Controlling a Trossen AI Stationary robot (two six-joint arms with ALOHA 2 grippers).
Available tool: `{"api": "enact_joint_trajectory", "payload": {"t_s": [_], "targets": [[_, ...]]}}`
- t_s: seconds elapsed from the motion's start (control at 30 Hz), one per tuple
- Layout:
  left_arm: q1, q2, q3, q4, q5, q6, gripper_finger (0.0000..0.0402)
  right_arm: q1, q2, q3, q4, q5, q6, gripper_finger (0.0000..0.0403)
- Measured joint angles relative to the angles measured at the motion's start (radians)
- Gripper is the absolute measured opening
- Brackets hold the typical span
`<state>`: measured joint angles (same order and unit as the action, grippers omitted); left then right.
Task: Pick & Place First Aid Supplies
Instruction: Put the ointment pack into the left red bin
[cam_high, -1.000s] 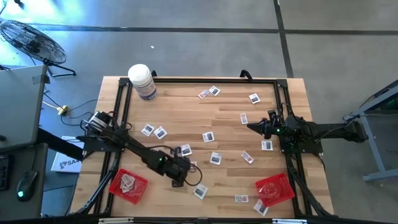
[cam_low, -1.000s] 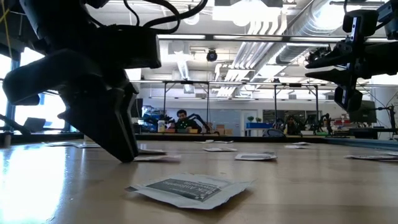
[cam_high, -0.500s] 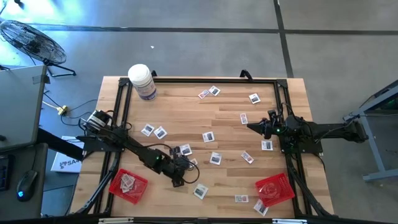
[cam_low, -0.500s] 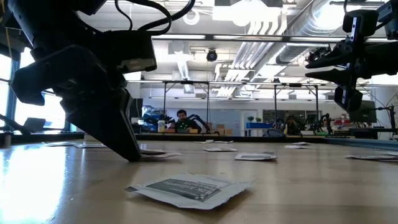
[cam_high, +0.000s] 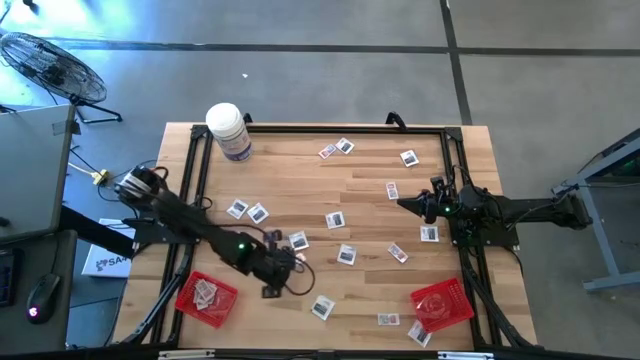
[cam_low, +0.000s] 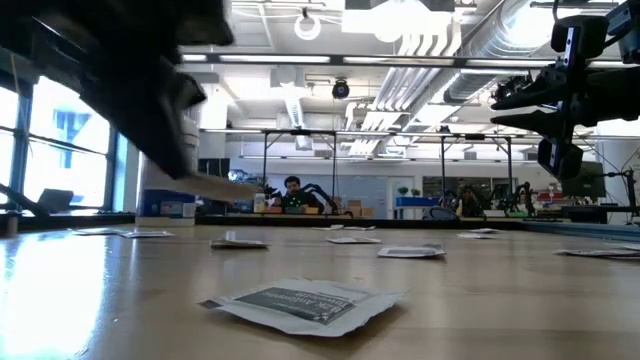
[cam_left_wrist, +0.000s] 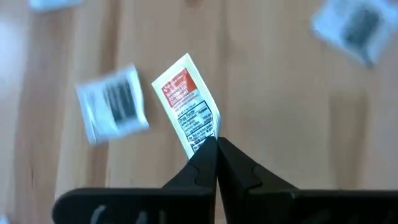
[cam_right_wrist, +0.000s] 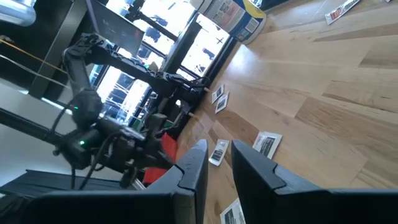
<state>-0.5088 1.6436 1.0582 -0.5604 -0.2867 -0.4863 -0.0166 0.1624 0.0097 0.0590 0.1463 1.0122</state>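
Observation:
The first aid supplies are small white packets, several strewn flat over the wooden table (cam_high: 370, 215); one lies close to the low camera (cam_low: 305, 303). My left gripper (cam_left_wrist: 216, 144) hovers above the table's near left part (cam_high: 292, 264), shut on one red-and-white packet (cam_left_wrist: 186, 102). My right gripper (cam_high: 405, 203) waits at the right, level and well above the wood, its fingers (cam_right_wrist: 198, 160) apart with nothing between them. My left gripper pinches one corner of the packet (cam_left_wrist: 208, 138) between its two fingertips. The fingers slant down from above, from the table's left side. The packet sticks out past the fingertips, lifted clear of the table.
A red tray (cam_high: 207, 298) with a few packets sits at the near left, another red tray (cam_high: 441, 303) at the near right. A large white bottle (cam_high: 228, 130) stands at the far left corner. A black frame (cam_high: 320, 128) edges the table.
My left gripper has risen from the table and drawn slightly toward the left edge. It carries a packet that lay on the wood, now lifted clear. The right arm has kept still.

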Motion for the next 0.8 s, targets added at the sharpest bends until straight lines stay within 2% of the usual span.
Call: {"api": "enact_joint_trajectory", "payload": {"t_s": [0.17,0.27,0.4,0.57,0.7,0.8], "targets": [[-0.065,-0.062,0.111,-0.308,0.122,-0.071,0.0,0.0,0.001,0.0,-0.001,0.0,0.0,0.0064],[-0.115,-0.07,0.171,-0.561,0.232,-0.202,0.0,0.0,0.006,0.0,-0.002,0.0,0.0,0.0064],[-0.21,-0.071,0.227,-0.754,0.412,-0.4,0.0,0.0,0.015,0.0,-0.002,-0.001,0.0,0.0064],[-0.348,-0.07,0.229,-0.753,0.571,-0.671,0.0,0.0,0.021,0.0,-0.002,0.0,0.0,0.0064],[-0.44,-0.071,0.225,-0.747,0.584,-0.875,0.0,0.0,0.021,0.0,-0.002,0.0,0.0,0.0064],[-0.485,-0.071,0.193,-0.741,0.565,-0.957,0.0,0.0,0.021,0.0,-0.002,0.0,0.0,0.0064]]}}
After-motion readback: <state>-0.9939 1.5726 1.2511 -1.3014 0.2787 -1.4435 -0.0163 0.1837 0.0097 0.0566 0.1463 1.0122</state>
